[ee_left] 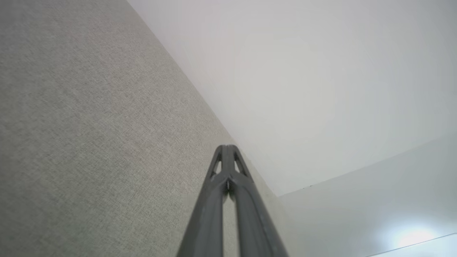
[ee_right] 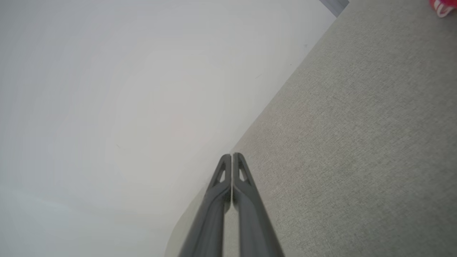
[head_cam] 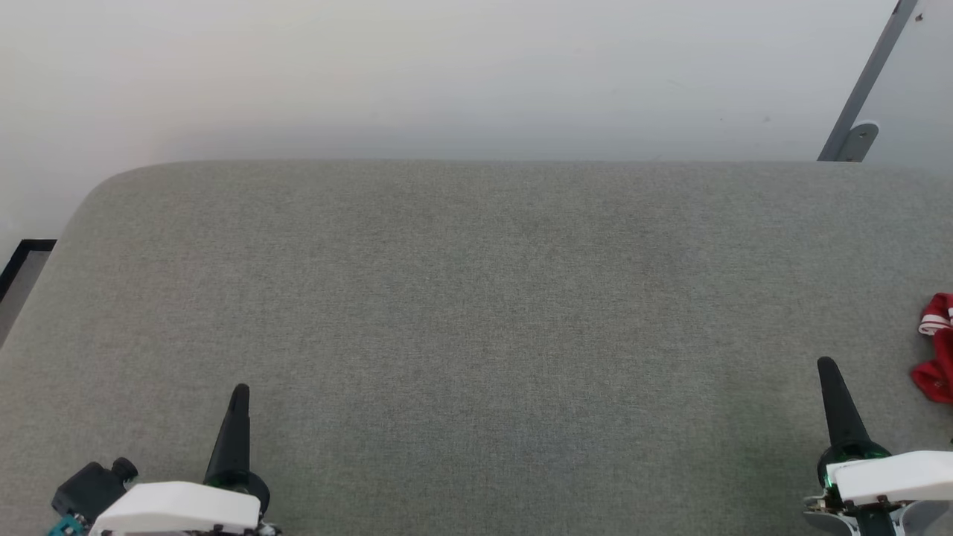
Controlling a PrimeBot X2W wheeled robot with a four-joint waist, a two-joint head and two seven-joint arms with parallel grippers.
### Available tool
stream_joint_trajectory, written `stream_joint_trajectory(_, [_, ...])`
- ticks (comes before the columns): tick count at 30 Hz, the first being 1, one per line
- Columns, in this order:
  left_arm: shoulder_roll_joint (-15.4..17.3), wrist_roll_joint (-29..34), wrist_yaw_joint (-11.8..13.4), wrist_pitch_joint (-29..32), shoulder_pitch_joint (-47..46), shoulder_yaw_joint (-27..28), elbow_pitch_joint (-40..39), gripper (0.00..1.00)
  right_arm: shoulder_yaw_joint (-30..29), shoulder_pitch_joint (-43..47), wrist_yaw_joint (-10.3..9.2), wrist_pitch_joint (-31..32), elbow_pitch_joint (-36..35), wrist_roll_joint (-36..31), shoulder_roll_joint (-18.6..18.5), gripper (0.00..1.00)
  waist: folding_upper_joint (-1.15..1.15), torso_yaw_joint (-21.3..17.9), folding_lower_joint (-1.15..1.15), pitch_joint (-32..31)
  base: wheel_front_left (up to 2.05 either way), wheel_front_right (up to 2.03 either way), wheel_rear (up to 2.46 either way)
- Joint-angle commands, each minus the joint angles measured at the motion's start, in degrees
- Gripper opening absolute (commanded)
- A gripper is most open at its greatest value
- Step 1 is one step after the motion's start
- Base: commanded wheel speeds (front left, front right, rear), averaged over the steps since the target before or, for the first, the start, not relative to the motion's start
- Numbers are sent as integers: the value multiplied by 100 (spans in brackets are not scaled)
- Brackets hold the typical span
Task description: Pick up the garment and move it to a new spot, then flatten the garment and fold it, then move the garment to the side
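A small part of the red garment [head_cam: 936, 353] with white-red-white striped trim lies at the far right edge of the head view, on the grey fabric surface [head_cam: 476, 335]; most of it is cut off by the frame. A red and white scrap of the garment [ee_right: 442, 6] also shows at the top right corner of the right wrist view. My right gripper [head_cam: 828, 366] is shut and holds nothing, to the left of the garment and slightly nearer to me. My left gripper [head_cam: 240, 391] is shut too, at the lower left, far from the garment. Both pairs of fingertips [ee_left: 227, 148] [ee_right: 232, 156] are pressed together.
The grey padded surface ends at a rounded back-left corner [head_cam: 104, 186] against a white wall [head_cam: 447, 74]. A grey metal bracket [head_cam: 856, 112] slants up at the back right. A dark-framed floor patch [head_cam: 22, 268] lies beyond the left edge.
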Motion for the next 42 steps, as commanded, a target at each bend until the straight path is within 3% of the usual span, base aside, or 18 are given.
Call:
stream_joint_trajectory(1, [15, -175, 1, 31, -140, 38, -28, 0, -7, -112, 1, 42, -24, 130, 5, 0, 0, -6, 0, 0, 0, 0, 0])
stream_joint_trajectory(42, [-43, -2202, 2, 601, -541, 238, 188, 0, 95, -513, 0, 429, 348, 1907, 184, 0, 0, -190, 0, 13, 0, 0, 0])
